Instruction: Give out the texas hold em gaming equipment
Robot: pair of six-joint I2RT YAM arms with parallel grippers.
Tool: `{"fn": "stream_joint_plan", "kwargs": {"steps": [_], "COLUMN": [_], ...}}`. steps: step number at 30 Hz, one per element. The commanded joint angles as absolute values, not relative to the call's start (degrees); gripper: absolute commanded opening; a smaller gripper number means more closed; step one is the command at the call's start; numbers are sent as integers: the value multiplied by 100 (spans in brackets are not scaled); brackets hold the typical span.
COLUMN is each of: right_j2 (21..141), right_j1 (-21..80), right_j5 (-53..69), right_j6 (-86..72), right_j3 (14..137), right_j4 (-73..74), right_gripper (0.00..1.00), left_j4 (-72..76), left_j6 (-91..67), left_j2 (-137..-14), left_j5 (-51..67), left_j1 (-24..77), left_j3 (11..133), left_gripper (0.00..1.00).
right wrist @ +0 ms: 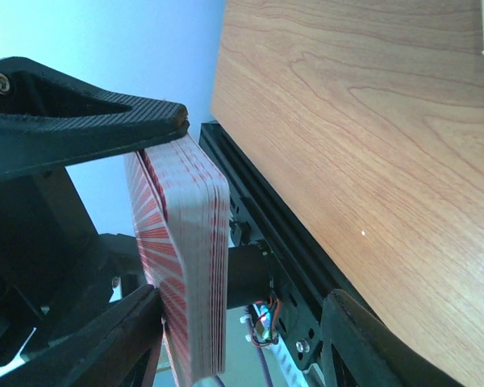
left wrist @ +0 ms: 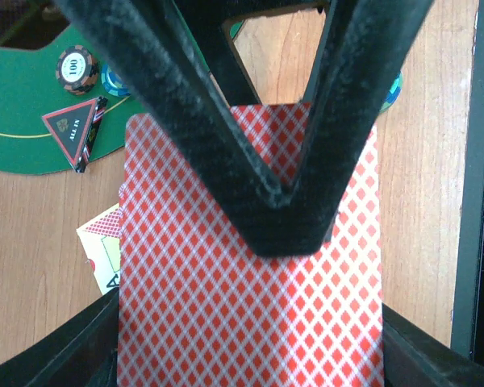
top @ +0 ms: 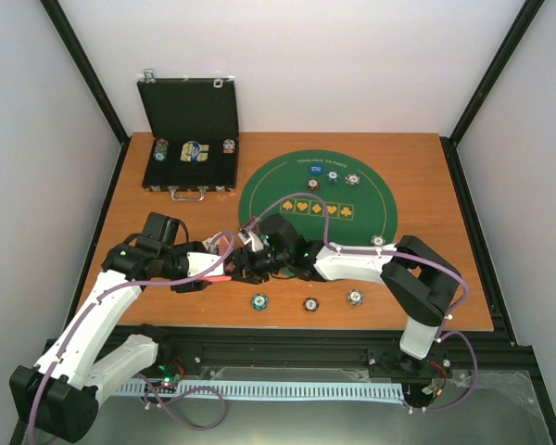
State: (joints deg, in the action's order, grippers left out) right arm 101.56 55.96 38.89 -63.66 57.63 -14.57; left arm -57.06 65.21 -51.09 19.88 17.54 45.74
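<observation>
While our left end effector (top: 221, 267) clamps the red-backed deck (left wrist: 218, 322) just off the near-left rim of the green mat (top: 375, 199), our right end effector (right wrist: 242, 302), jaws half-open, straddles the deck's edge from the mat side.

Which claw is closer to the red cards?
Left. The left claw is pinching the card deck; the right claw is open around its edge, not squeezing yet.

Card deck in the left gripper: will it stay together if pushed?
Probably not: the deck is a loose stack of thin cards, so they likely slide apart. The top card looks smooth, probably slippery. Single cards should flex easily.
</observation>
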Motion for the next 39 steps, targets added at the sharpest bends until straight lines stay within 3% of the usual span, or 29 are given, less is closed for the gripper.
{"fn": "stream_joint_plan", "kwargs": {"steps": [1,6,14,28,39], "right_j2": [9974,9891,9624,9288,8738], "right_j1": [5546,5539,5529,5479,4876], "right_j5": [3658,3656,3563,3502,3723], "right_j6": [-6173,-6120,-5900,-5911,-5551], "right_j3": [5575,5598,5763,5753,5654], "right_j4": [-972,-900,-466,-280,228], "right_gripper": [54,51,38,4,3], "left_j4": [-5637,-5641,-5603,-5538,-5562], "left_j6": [6682,6693,6708,6749,6737], "left_j2": [-5021,-5026,-5034,-5003,-4992], "left_j5": [2149,2126,2066,1967,1910], "left_j1": [1793,1793,1793,1793,1795], "left_j3": [4686,4686,4610,4467,4445], "left_gripper": [46,46,46,46,46]}}
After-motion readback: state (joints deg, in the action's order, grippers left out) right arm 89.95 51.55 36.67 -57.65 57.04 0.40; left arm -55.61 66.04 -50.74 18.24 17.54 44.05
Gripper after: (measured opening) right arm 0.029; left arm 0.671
